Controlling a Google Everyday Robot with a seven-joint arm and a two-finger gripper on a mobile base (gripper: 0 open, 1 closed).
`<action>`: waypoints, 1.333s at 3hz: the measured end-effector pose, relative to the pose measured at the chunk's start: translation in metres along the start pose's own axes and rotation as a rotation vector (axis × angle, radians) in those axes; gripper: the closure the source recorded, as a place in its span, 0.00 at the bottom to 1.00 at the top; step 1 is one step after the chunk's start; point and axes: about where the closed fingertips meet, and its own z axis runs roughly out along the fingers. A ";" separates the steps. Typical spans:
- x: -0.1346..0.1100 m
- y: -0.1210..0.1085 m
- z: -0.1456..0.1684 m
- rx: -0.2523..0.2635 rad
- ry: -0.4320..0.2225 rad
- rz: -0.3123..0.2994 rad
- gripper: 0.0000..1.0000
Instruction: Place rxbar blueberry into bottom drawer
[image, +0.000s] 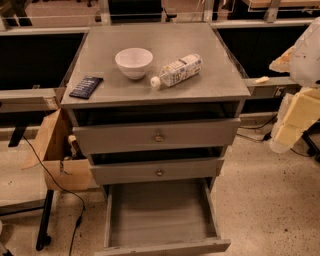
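The rxbar blueberry (86, 87), a small flat dark navy bar, lies on the grey cabinet top (220, 80) near its front left corner. The bottom drawer (161, 246) is pulled out wide, a shallow grey tray with nothing in it. My gripper (287, 131) shows as a cream and white shape at the right edge, beside the cabinet well above the height of its top. It is far to the right of the bar and holds nothing that I can see.
A white bowl (134, 62) and a white plastic bottle (177, 71) lying on its side sit mid-top. Two upper knobbed drawers (159, 136) stand slightly ajar. A cardboard box (56, 150) and a black cable (60, 187) are on the left.
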 end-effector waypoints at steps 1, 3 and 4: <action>-0.002 -0.001 0.000 0.002 -0.006 0.004 0.00; -0.074 -0.032 0.009 0.065 -0.199 0.154 0.00; -0.152 -0.036 0.028 0.121 -0.338 0.293 0.00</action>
